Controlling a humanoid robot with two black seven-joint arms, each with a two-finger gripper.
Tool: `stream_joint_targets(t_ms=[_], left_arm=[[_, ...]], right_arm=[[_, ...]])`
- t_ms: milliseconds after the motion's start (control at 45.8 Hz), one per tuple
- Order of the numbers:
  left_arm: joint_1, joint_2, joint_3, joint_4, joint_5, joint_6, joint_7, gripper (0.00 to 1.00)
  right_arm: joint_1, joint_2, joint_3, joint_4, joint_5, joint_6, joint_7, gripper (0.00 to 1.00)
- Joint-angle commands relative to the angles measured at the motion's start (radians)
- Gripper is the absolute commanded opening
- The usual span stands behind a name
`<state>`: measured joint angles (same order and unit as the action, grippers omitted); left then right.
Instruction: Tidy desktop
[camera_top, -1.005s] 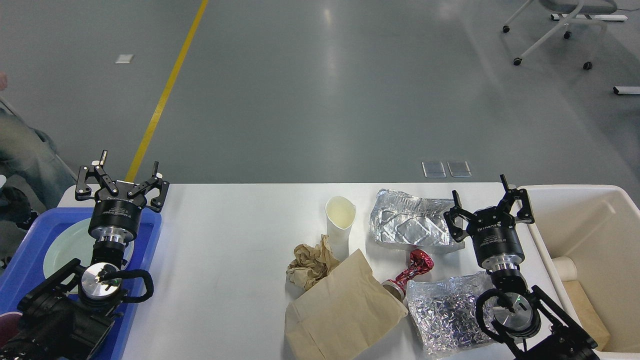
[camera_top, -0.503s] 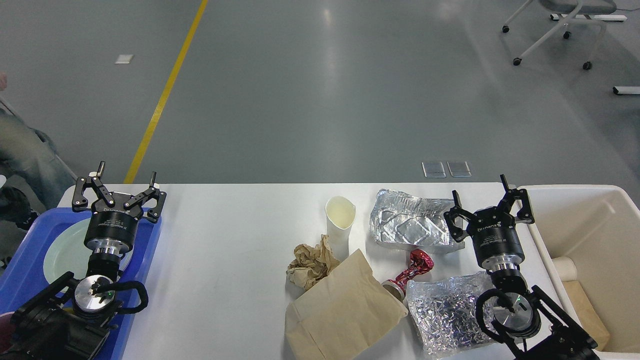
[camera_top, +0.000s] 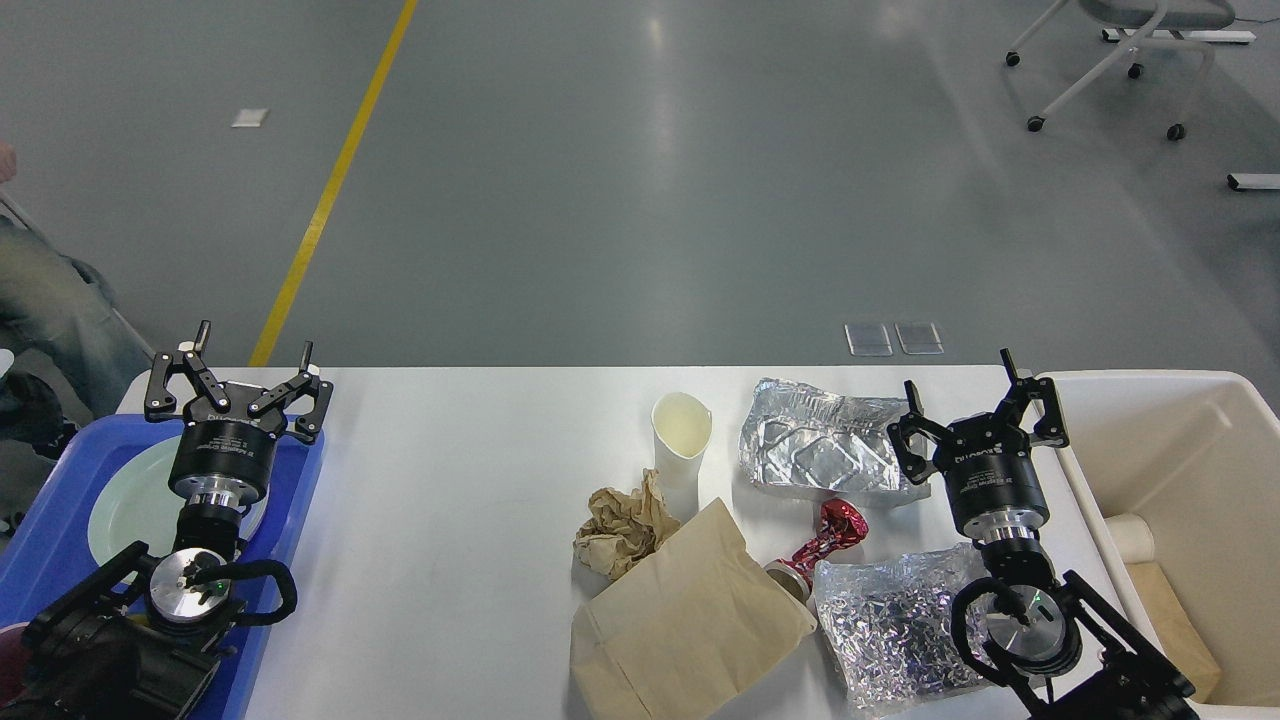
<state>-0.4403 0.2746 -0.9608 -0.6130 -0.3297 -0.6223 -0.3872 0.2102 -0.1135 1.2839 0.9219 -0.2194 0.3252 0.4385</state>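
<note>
Left gripper (camera_top: 254, 345) is up at the far left corner with its two fingers spread wide, nothing between them. It hangs over the back edge of a blue tray (camera_top: 45, 530) that sits at the left end of the desktop (camera_top: 450, 500), and there's a pale plate (camera_top: 125, 505) lying in that tray right under the arm.

Right gripper (camera_top: 960, 376) is over on the other side, fingers also spread apart and holding nothing. It sits above the right end of the desktop, just beside the rim of a cream bin (camera_top: 1140, 385) that stands off the right edge. Inside the bin I can make out a white roll and a brown piece, can't say more than that.

The white tabletop stretches between both arms, and all the mess is on its right half, nearer the right gripper. A flattened foil tray (camera_top: 815, 450) lies just left of that gripper. In front of it, a red crushed wrapper (camera_top: 830, 535) and a crinkled foil sheet (camera_top: 890, 620), which the right arm partly overlaps. Toward the middle: a white paper cup (camera_top: 682, 440) standing upright, a crumpled brown paper ball (camera_top: 620, 525) beside it, and a brown paper bag (camera_top: 680, 625) lying flat at the near edge. The stretch of desktop between the bag and the blue tray is bare white.
</note>
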Motion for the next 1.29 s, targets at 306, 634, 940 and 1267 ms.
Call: stream_joint_targets(t_ms=[306, 634, 940, 1267], left_arm=[[0.000, 0.000, -0.001, -0.001, 0.000, 0.001, -0.001, 0.96], [0.000, 0.000, -0.001, -0.001, 0.000, -0.001, -0.001, 0.96], [0.000, 0.000, -0.001, -0.001, 0.000, 0.001, 0.001, 0.96], [0.000, -0.002, -0.001, -0.001, 0.000, -0.001, 0.001, 0.96]], right_arm=[[0.000, 0.000, -0.002, 0.000, 0.000, 0.000, -0.001, 1.00], [0.005, 0.000, -0.002, -0.003, 0.000, 0.002, -0.001, 1.00], [0.043, -0.055, 0.020, 0.006, 0.002, 0.051, -0.006, 1.00], [0.035, -0.052, 0.023, 0.009, 0.021, 0.054, -0.004, 1.00]])
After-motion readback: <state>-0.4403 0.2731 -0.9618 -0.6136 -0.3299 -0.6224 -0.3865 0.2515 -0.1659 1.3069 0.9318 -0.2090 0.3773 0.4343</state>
